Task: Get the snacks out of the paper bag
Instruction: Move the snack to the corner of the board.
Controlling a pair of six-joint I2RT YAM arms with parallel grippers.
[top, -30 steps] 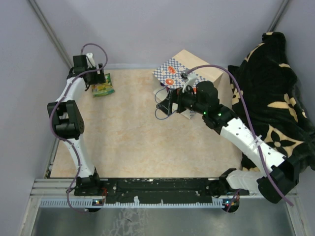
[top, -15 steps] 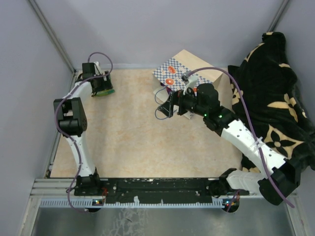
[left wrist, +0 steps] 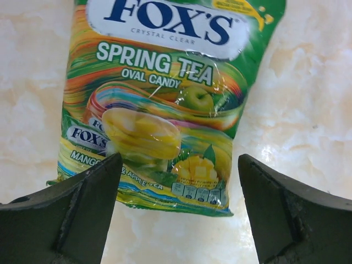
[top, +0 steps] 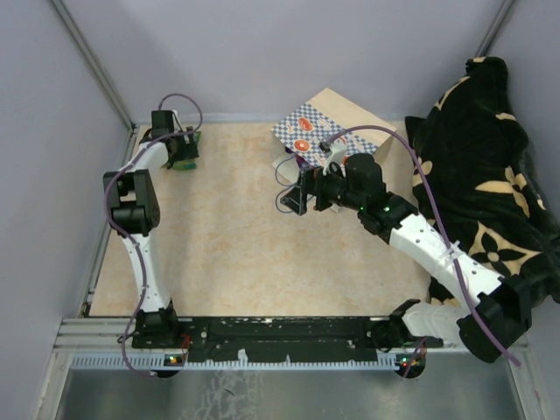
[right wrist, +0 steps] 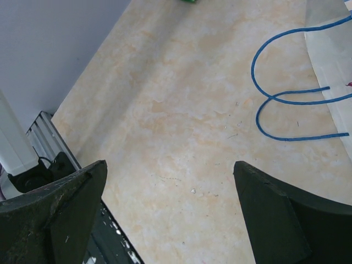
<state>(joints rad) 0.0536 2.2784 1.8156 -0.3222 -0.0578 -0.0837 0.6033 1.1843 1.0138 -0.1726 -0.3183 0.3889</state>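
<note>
One of the snacks, a green Fox's candy packet [left wrist: 165,99], lies flat on the table at the far left [top: 186,163]. My left gripper [left wrist: 179,181] hangs just above its near end, open, with a finger on either side and nothing held; from the top view the left gripper [top: 178,147] covers most of the packet. The paper bag [top: 337,122] lies on its side at the far middle, its checkered band towards me and its blue cord handles [right wrist: 275,99] spread on the table. My right gripper [top: 299,188] is open in front of the bag's mouth, over bare table [right wrist: 170,170]. The bag's inside is hidden.
A black-and-tan blanket [top: 486,166] is heaped along the right side. Grey walls close off the back and left. The metal rail [top: 262,337] with both arm bases runs along the near edge. The marbled tabletop [top: 227,245] lies between the arms.
My left gripper has come down low over the green packet. The right gripper has shifted slightly in front of the bag and stayed open.
</note>
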